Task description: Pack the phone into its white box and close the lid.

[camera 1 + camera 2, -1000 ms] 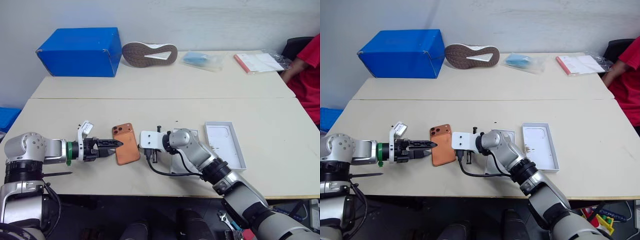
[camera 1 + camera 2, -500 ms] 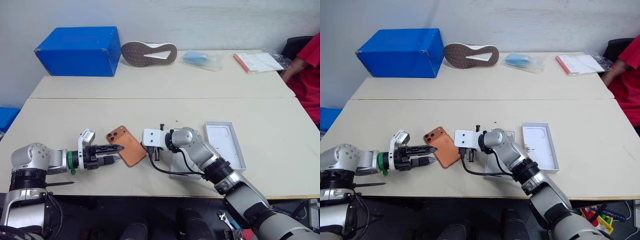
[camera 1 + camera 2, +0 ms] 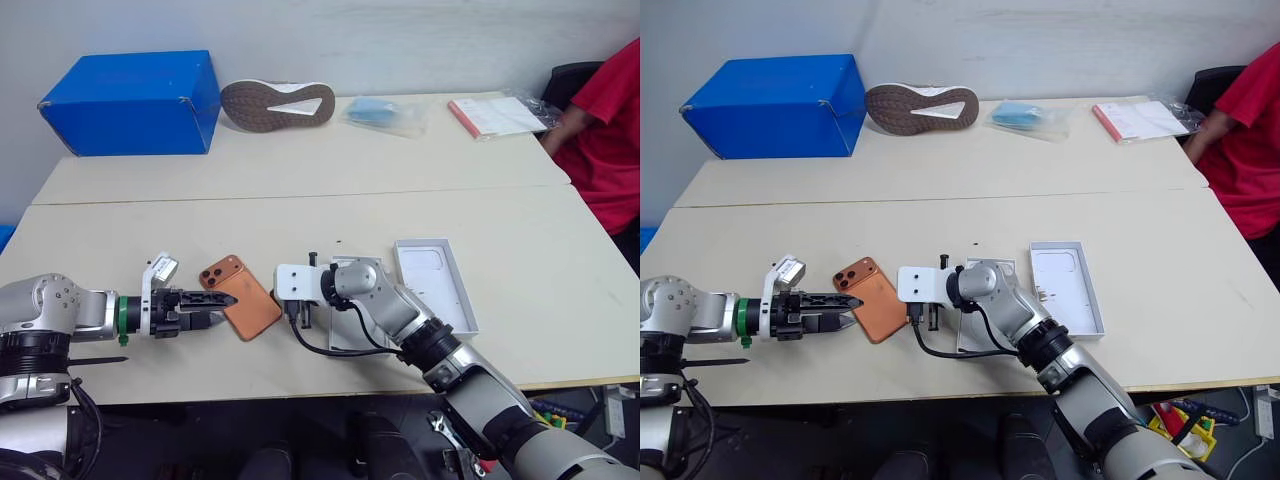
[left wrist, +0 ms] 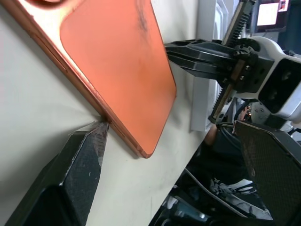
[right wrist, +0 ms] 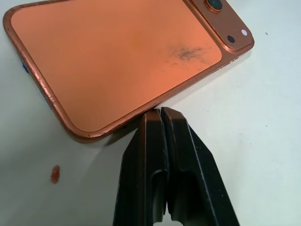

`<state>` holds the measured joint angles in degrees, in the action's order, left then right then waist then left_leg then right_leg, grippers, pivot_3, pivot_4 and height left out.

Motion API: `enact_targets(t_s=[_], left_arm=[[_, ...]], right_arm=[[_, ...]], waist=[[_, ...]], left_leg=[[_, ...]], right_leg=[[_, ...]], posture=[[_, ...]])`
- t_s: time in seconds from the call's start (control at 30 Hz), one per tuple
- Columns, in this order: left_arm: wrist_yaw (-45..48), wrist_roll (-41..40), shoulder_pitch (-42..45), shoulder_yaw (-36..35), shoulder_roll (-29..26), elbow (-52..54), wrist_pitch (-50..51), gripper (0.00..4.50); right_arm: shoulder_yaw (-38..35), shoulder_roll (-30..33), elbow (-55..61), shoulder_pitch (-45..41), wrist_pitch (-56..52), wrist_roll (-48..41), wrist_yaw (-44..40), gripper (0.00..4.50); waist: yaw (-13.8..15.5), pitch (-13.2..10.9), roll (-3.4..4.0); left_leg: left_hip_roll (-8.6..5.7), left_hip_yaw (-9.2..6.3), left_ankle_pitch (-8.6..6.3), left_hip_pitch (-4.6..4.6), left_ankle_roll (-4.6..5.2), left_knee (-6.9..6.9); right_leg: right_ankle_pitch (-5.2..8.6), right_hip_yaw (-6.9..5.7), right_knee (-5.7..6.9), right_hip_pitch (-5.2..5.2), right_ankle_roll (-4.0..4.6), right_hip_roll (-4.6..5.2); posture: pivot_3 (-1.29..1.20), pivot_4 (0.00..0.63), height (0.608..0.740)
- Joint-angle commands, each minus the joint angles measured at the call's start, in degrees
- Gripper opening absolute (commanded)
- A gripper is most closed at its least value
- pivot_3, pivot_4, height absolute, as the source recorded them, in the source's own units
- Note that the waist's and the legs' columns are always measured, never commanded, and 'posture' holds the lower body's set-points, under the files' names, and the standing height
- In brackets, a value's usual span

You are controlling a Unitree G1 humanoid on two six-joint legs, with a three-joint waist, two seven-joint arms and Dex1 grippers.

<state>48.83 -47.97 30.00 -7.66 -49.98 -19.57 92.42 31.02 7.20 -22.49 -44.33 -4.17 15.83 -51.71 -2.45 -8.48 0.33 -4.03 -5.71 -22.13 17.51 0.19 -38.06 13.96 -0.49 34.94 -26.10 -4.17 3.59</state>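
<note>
Peering past my right arm, I half-saw the box (image 3: 345,325); orange phone (image 3: 240,298) lay flat, left tool (image 3: 225,305) released, right tool (image 5: 162,117) clenched empty.

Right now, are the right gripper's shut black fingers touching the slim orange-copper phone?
Touching. In the right wrist view the right gripper, fingers pressed together, butts its tips against the phone along its long edge, no gap showing.

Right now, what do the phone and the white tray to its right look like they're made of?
The phone: probably glass or coated metal back with a smooth satin orange finish, a shinier copper rim and a dark smudge near the camera block. The white tray: matte, with thin upright walls and shallow moulded shapes in its floor, so likely cardboard or moulded pulp, though plastic can't be ruled out.
</note>
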Motion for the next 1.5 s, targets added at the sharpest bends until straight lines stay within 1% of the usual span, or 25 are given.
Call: enact_targets(t_s=[0.03,0.13,0.2,0.3,0.43,0.53,0.6,0.67,0.77,0.93,1.03,1.07,1.1,1.13,1.23,1.4,1.43,1.5], left_arm=[[-0.8,1.1,-0.9,2.4,-3.7,0.5,0.1,4.50],[-1.9,1.9,-0.3,2.2,-4.4,-0.7,0.1,4.50],[-2.8,2.9,0.6,1.7,-3.7,-1.5,0.1,4.50],[-2.1,2.5,2.0,2.8,-2.3,-3.4,0.1,4.50],[-2.0,3.8,2.1,4.7,1.2,-4.5,-1.2,4.50],[-2.7,5.0,1.5,5.3,5.2,-5.9,-3.1,4.50],[-2.3,5.0,1.1,5.3,6.4,-6.0,-3.4,4.50],[-1.5,4.7,0.7,5.4,6.9,-5.7,-3.3,4.50],[0.1,4.2,-0.1,5.8,7.5,-5.4,-3.7,4.50],[0.8,5.9,-0.4,6.1,7.6,-7.7,-5.5,4.50],[1.5,5.4,1.1,4.1,7.6,-10.1,-4.8,3.92],[1.8,5.0,1.7,3.5,7.6,-10.5,-4.1,3.66],[1.9,4.6,2.1,3.2,7.6,-10.4,-3.4,3.28],[2.0,4.4,2.5,3.1,7.6,-10.1,-2.6,2.99],[2.1,3.5,3.1,2.8,8.1,-8.9,-0.3,1.95],[1.8,1.7,3.8,2.8,8.9,-8.3,0.1,0.31],[1.8,1.4,3.9,2.6,9.0,-8.2,0.1,0.10],[2.3,0.5,3.6,1.9,8.9,-6.9,0.1,0.11]], right_arm=[[1.0,-0.6,0.9,-0.2,0.2,-0.2,-1.1,0.03],[0.9,-0.7,0.7,-0.3,0.4,-0.2,-0.9,0.03],[1.0,-0.9,0.8,-0.3,0.5,-0.3,-0.9,0.03],[0.9,-1.7,1.3,-0.3,0.9,-1.4,-1.6,0.03],[1.3,-2.3,2.4,0.1,0.6,-2.5,-3.3,0.03],[1.8,-2.0,3.0,0.7,0.0,-2.1,-3.9,0.03],[1.6,-1.9,3.3,1.1,-0.7,-2.3,-4.2,0.03],[1.5,-1.7,3.5,1.2,-0.9,-2.3,-4.2,0.03],[1.6,-1.4,3.1,1.0,-0.6,-2.0,-4.0,0.03],[1.7,-0.7,3.2,1.4,-0.7,-1.6,-3.8,0.03],[1.6,-0.1,3.0,1.5,-0.4,-1.4,-3.5,0.00],[1.6,0.0,3.1,1.5,-0.4,-1.4,-3.4,0.00],[1.5,0.0,3.1,1.5,-0.3,-1.5,-3.2,0.00],[1.4,0.0,3.1,1.5,-0.4,-1.6,-3.1,0.00],[1.0,-0.2,3.4,1.3,-0.6,-2.0,-2.8,0.00],[0.8,-0.1,4.8,1.6,-0.8,-2.8,-2.9,0.00],[0.7,0.1,5.2,1.7,-0.8,-2.9,-2.9,0.00],[-0.1,0.8,7.4,2.2,-1.5,-3.8,-3.2,0.00]], waist=[[-0.3,0.0,0.00],[-0.7,0.0,0.00],[-0.6,0.0,-0.01],[-0.6,0.0,-0.01],[-0.2,0.0,0.01],[0.9,0.0,0.07],[1.8,0.1,0.18],[2.5,0.1,0.18],[2.5,0.1,0.19],[2.5,0.1,0.19],[2.6,0.1,0.19],[2.6,0.1,0.19],[2.6,0.1,0.18],[2.6,0.1,0.15],[2.3,0.0,0.07],[2.3,0.0,0.06],[2.3,0.0,0.05],[2.3,0.0,0.06]], left_leg=[[0.01,0.00,0.00,0.05,-0.01,0.01],[0.00,0.03,0.02,0.24,-0.03,0.01],[0.01,0.03,0.02,0.25,-0.04,0.01],[0.00,0.03,0.03,0.25,-0.04,0.00],[-0.04,0.03,0.07,0.24,-0.05,-0.02],[-0.10,0.02,0.11,0.21,-0.02,-0.07],[-0.18,-0.01,0.16,0.15,0.01,-0.07],[-0.25,-0.03,0.19,-0.02,0.05,-0.07],[-0.25,-0.21,0.17,-0.35,0.08,-0.03],[-0.27,-0.23,0.15,-0.33,0.10,0.00],[-0.28,-0.23,0.16,-0.34,0.11,-0.01],[-0.28,-0.24,0.16,-0.34,0.11,-0.01],[-0.28,-0.24,0.16,-0.33,0.11,-0.01],[-0.28,-0.28,0.16,-0.30,0.11,-0.01],[-0.26,-0.29,0.15,-0.19,0.10,-0.01],[-0.20,-0.28,0.13,-0.07,0.08,0.00],[-0.20,-0.28,0.13,-0.07,0.08,0.00],[-0.19,-0.28,0.13,-0.06,0.08,-0.01]], right_leg=[[0.01,0.01,0.02,-0.08,0.02,-0.01],[0.01,0.05,0.08,-0.32,0.02,-0.03],[0.02,0.04,0.07,-0.34,0.03,-0.03],[0.02,0.05,0.06,-0.34,0.03,-0.03],[0.02,0.06,0.06,-0.34,0.03,0.00],[0.02,0.06,0.04,-0.27,0.03,0.07],[0.02,0.05,0.04,-0.18,0.03,0.17],[0.01,0.04,0.01,0.05,0.01,0.25],[0.00,-0.06,-0.24,0.52,-0.01,0.23],[0.00,-0.06,-0.27,0.52,-0.02,0.24],[0.00,-0.07,-0.28,0.53,-0.02,0.25],[0.00,-0.07,-0.27,0.52,-0.02,0.25],[0.00,-0.08,-0.28,0.52,-0.02,0.24],[0.00,-0.11,-0.29,0.51,-0.02,0.24],[-0.01,-0.12,-0.20,0.45,-0.04,0.21],[-0.01,-0.16,-0.21,0.31,-0.04,0.18],[-0.01,-0.16,-0.22,0.31,-0.04,0.18],[-0.01,-0.16,-0.23,0.31,-0.04,0.18]], posture=[[0.00,0.150,0.740],[0.00,0.150,0.740],[0.00,0.150,0.740],[0.00,0.150,0.740],[0.00,0.150,0.740],[0.00,0.150,0.740],[0.00,0.150,0.740],[0.00,0.150,0.740],[0.00,0.150,0.740],[0.00,0.150,0.740],[0.00,0.150,0.740],[0.00,0.150,0.740],[0.00,0.150,0.740],[0.00,0.150,0.740],[0.00,0.150,0.740],[0.00,0.150,0.740],[0.00,0.150,0.740],[0.00,0.150,0.740]])
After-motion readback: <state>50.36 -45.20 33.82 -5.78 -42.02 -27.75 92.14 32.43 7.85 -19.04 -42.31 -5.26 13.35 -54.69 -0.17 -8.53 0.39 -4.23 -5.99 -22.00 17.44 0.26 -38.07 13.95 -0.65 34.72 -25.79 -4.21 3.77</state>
